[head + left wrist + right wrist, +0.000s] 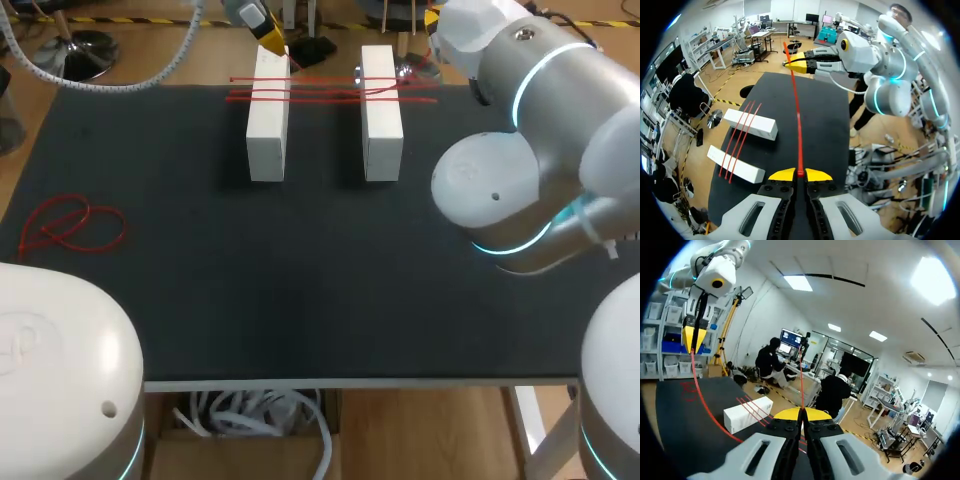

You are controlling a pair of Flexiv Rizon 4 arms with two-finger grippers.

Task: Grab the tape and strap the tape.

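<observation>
**Item:** thin red tape strand (797,115), single length. It is held between the two grippers and runs crosswise to the blocks without touching them. From the right wrist view it is seen to sag in a shallow curve. Whether it touches the table cannot be told.

**Left gripper** (800,174): the yellow-tipped fingers are pressed together, with only the strand between them, and one end of the tape is pinched there. In the head view this gripper (270,40) is found at the far edge of the table, by the far end of the left block.

**Right gripper** (800,413): the fingers are likewise closed tight on the other end of the strand. A short tail of tape is seen standing up past the tips.

**Left white rectangular block** (267,130) and **right white rectangular block** (381,125): these are laid parallel on the far part of the matt black table top (300,270), with a gap between them.

**Three further red strands** (330,92): these are laid across the tops of both blocks and bridge the gap.

**Loose red loop of tape** (70,225): it lies flat near the table's left edge, well apart from the blocks.
</observation>
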